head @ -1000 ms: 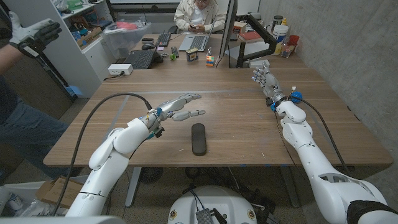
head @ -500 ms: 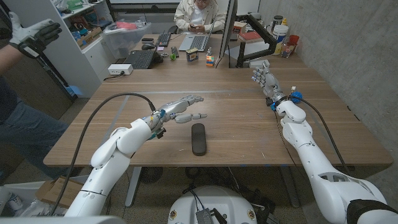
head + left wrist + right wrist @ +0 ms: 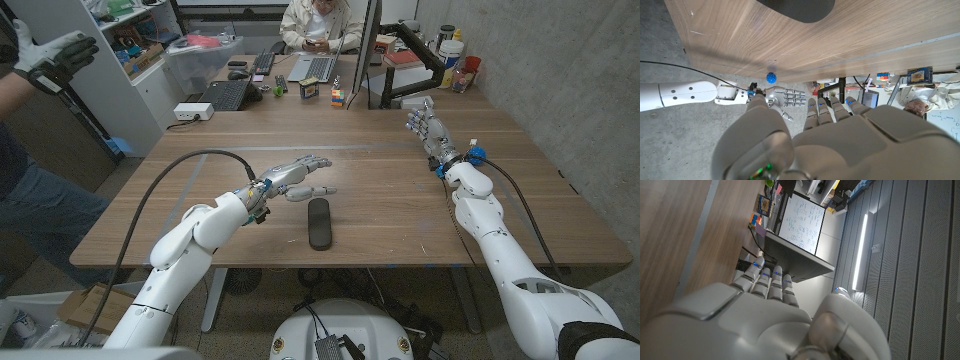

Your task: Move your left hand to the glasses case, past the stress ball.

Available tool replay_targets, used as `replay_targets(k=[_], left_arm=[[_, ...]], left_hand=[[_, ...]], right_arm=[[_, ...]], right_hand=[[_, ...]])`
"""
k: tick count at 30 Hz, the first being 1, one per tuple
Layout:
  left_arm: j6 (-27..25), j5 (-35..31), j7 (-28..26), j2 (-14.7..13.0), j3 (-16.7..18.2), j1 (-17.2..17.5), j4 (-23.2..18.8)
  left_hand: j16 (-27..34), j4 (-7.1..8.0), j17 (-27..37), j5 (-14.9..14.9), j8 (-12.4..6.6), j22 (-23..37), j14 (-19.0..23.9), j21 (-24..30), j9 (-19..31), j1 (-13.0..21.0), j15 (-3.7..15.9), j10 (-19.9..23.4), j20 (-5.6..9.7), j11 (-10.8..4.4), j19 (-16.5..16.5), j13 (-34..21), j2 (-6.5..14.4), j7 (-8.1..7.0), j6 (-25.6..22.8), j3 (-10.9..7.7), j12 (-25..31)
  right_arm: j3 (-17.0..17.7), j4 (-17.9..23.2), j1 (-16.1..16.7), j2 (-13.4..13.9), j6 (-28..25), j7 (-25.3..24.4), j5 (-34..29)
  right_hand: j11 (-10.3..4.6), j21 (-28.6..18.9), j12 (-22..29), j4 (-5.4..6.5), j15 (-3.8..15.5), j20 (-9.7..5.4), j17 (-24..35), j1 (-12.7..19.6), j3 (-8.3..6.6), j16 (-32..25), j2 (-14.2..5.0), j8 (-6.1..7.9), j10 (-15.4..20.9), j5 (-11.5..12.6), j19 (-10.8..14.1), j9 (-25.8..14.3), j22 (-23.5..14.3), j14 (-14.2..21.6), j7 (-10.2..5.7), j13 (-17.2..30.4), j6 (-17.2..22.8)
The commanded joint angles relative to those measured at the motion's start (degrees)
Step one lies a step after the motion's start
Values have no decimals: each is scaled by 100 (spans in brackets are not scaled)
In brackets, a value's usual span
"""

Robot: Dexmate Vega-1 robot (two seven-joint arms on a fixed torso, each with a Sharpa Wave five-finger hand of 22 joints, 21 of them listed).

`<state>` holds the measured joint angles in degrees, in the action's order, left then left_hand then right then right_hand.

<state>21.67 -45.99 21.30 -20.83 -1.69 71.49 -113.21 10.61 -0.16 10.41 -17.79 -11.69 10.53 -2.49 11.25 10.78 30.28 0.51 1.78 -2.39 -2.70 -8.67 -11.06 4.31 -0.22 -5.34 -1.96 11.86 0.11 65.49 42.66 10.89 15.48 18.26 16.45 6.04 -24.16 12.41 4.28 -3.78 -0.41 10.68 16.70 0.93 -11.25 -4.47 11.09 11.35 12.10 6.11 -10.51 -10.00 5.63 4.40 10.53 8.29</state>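
Head view: left hand [image 3: 290, 178], fingers spread and holding nothing, just beyond the glasses case [image 3: 318, 222] on the counter [image 3: 380, 190]; risk of overshooting or nudging it.

Colours and patterns on the desk

The desk [image 3: 380, 215] is brown wood with a lengthwise grain. The glasses case [image 3: 318, 222] is plain black. The left hand [image 3: 296, 177] and right hand [image 3: 427, 128] are pale grey, on glossy white arms; a blue ball [image 3: 477, 154] sits beside the right wrist. A black cable [image 3: 160, 190] runs along the left arm.
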Motion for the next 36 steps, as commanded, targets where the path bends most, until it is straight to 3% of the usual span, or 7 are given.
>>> replay_targets(k=[1, 7, 36], left_arm=[[57, -324, -154, -169, -95, 47, -116], [15, -355, 8, -275, -102, 57, -219], [-139, -286, 371, -387, -224, 25, -137]], left_hand=[[31, -33, 14, 15, -25, 10, -13, 24, 30, 69, 40, -9, -30, -53, -26, -14, -13, -35, -5, 1, 20], [60, -41, 15, 17, -54, 15, 72, 50, 31, 92, 69, 83, -133, -102, 21, -16, -4, -62, -91, 7, 53], [65, -57, 19, 16, -87, 21, 146, 84, 31, 141, 51, 160, -112, -146, 104, -20, 13, -71, -265, 27, 63]], right_arm=[[4, 47, 35, 14, -9, -9, 24], [-9, 13, 27, 2, -3, 1, 29], [-16, 184, 139, 54, -100, -21, 26]], right_hand=[[13, 27, -16, -6, -14, 0, 14, 11, 33, 17, -48, 0, 5, -9, 25, -13, -11, 9, 0, 17, 15], [12, 37, -17, -7, -12, -2, 13, 11, 35, 17, -49, -1, 5, -9, 31, -13, -12, 9, -7, 17, 14], [12, 89, -18, -10, -14, 0, 13, 7, 44, 18, -53, -1, 4, -9, 50, -13, -14, 8, -10, 17, 13]])
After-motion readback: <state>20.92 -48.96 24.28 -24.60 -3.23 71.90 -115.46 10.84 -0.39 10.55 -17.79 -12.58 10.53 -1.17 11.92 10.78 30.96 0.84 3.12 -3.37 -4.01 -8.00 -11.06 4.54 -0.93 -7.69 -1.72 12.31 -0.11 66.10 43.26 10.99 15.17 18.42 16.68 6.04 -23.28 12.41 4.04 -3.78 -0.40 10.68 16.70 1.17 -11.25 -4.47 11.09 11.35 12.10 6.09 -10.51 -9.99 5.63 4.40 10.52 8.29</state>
